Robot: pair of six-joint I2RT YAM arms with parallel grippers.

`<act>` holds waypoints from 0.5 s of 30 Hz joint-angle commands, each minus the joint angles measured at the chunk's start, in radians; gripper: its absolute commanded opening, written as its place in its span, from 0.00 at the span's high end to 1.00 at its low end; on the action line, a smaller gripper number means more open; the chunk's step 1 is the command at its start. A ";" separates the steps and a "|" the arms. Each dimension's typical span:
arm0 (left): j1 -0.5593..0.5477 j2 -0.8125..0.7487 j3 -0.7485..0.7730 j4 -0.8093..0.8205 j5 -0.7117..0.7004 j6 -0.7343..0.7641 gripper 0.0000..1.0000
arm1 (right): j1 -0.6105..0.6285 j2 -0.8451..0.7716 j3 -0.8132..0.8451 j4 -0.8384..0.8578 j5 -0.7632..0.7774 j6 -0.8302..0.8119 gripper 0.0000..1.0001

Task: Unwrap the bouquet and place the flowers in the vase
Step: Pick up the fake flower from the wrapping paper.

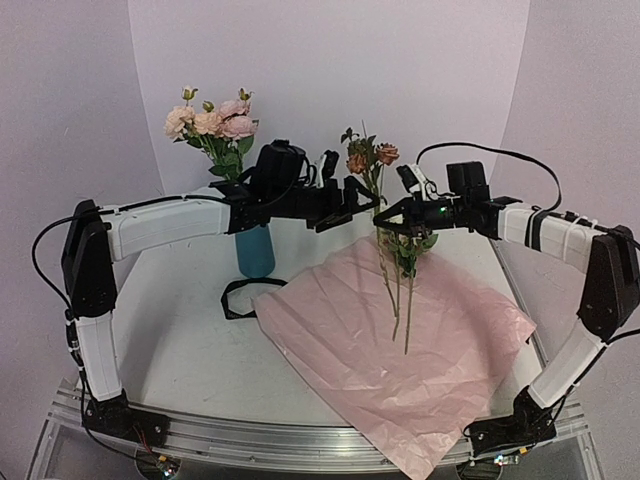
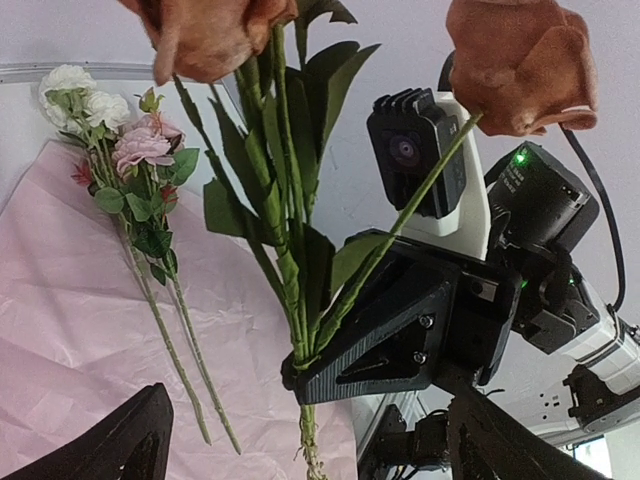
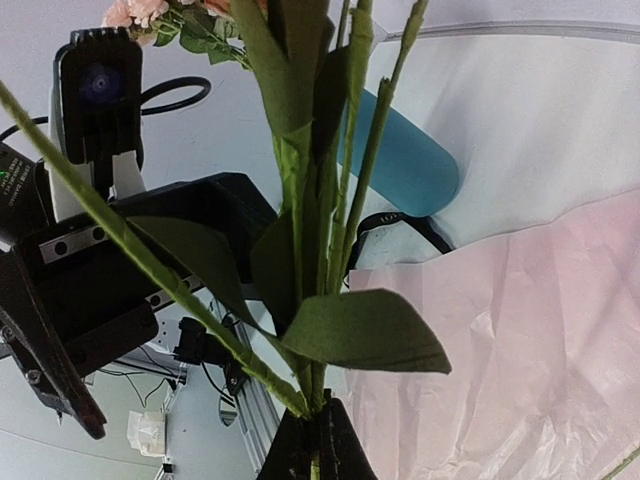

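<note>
While right jaws clamp rust roses [image 1: 372, 158] upright right of vase [image 1: 256, 250], left jaws stand apart beside those stems, pink and cream roses [image 1: 212, 122] in vase, paper [image 1: 400, 340] spread right of vase, ribbon [image 1: 238, 298] at its foot.

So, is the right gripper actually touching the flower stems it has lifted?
Touching. The right wrist view shows the right gripper shut on the flower stems, which rise straight out from between its closed fingers.
</note>
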 commanded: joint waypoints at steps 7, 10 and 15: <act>-0.006 0.041 0.091 0.111 0.055 -0.035 0.16 | 0.032 -0.056 -0.005 0.026 -0.068 0.014 1.00; -0.006 0.049 0.096 0.114 0.058 -0.043 0.22 | 0.043 -0.054 -0.005 0.026 -0.071 0.015 1.00; -0.006 0.053 0.099 0.116 0.053 -0.047 0.31 | 0.055 -0.049 -0.005 0.026 -0.076 0.016 1.00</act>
